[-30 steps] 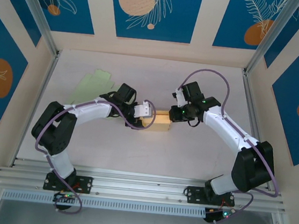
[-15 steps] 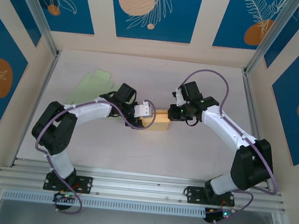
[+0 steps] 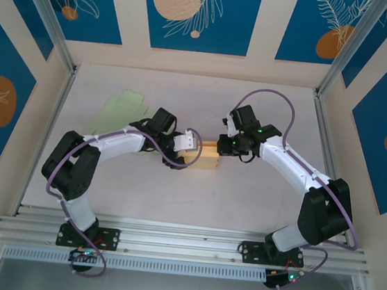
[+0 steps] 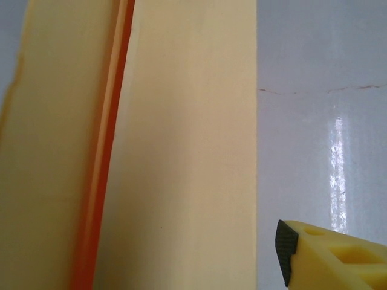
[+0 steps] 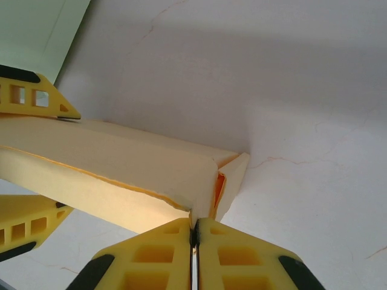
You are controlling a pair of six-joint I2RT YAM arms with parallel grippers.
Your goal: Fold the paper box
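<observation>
The pale yellow paper box (image 3: 207, 156) lies mid-table between both arms, partly folded, with an orange inner edge (image 4: 103, 181) showing along a seam. My right gripper (image 3: 223, 146) (image 5: 193, 232) is shut on a thin flap at the box's right end (image 5: 205, 181). My left gripper (image 3: 190, 149) is open and straddles the box's left end. In the right wrist view the left gripper's fingers (image 5: 36, 96) stand on either side of the box. In the left wrist view one fingertip (image 4: 302, 251) stands a little apart from the box's side (image 4: 181, 151).
A light green sheet of paper (image 3: 119, 106) lies flat at the back left of the white table (image 3: 173, 199). Frame rails (image 3: 168, 244) run along the near edge, and enclosure walls stand close on both sides.
The right gripper has shifted slightly left, toward the box's end. The left arm and the box have stayed nearly still.
</observation>
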